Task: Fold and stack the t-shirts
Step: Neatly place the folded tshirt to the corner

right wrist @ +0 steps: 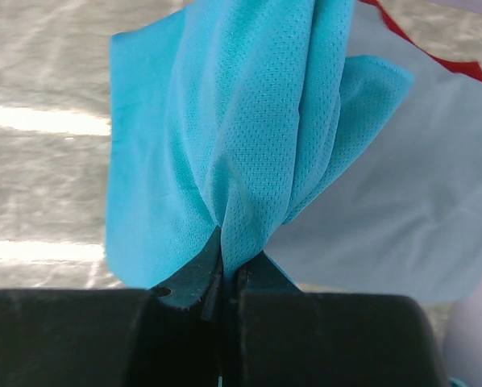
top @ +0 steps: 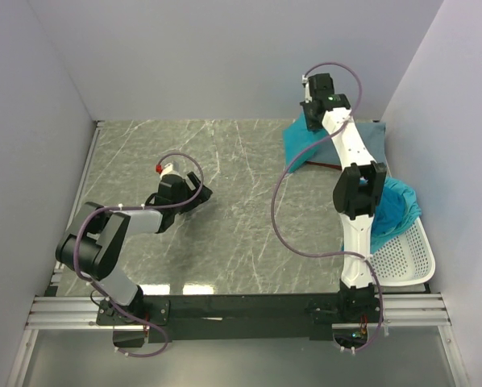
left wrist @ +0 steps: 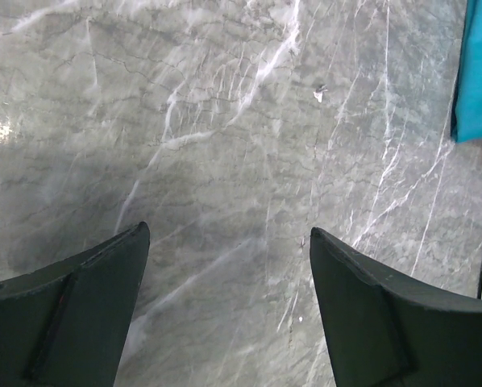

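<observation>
Squareness counts: the right tool (right wrist: 225, 280), pinching the teal t-shirt (right wrist: 249, 145) over the grey-blue shirt (right wrist: 410, 201) at the bench (left wrist: 225, 121) far right, should lower it flat before releasing; the left tool (left wrist: 229, 242) hangs spread.

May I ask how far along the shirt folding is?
Done: a grey-blue shirt lies flat at the far right, a red one edging out beneath. In hand: the right jaws are shut on a teal shirt over that pile. Left: more teal cloth sits bunched in the basket; the left jaws hang open.
</observation>
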You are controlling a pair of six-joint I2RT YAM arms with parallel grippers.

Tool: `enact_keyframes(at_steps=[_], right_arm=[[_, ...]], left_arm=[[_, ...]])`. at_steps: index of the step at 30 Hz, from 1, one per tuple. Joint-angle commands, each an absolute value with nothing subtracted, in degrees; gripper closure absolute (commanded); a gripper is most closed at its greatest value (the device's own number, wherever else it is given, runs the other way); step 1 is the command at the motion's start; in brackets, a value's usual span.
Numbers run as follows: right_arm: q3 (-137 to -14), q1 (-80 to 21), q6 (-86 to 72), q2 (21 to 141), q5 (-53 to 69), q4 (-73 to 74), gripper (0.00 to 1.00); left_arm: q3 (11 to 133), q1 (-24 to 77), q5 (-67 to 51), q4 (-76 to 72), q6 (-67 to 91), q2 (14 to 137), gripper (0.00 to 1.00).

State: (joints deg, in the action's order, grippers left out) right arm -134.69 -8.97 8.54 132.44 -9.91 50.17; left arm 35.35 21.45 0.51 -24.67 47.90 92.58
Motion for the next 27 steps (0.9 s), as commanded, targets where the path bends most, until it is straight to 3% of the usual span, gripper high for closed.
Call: enact_keyframes(at_steps=[1,27], right_arm=[[-137.3,-6.5,10.5,127.9,-10.5,49.1,1.00],[-138.3,2.6,7.2,122.2,-4.3,46.2,1.00]], left_arm=[[35.7,21.4,-0.7,-22.3,48.6,94.0,0.13],[33.4,21.4,-0.2,-21.4,49.1,90.5,0.13]])
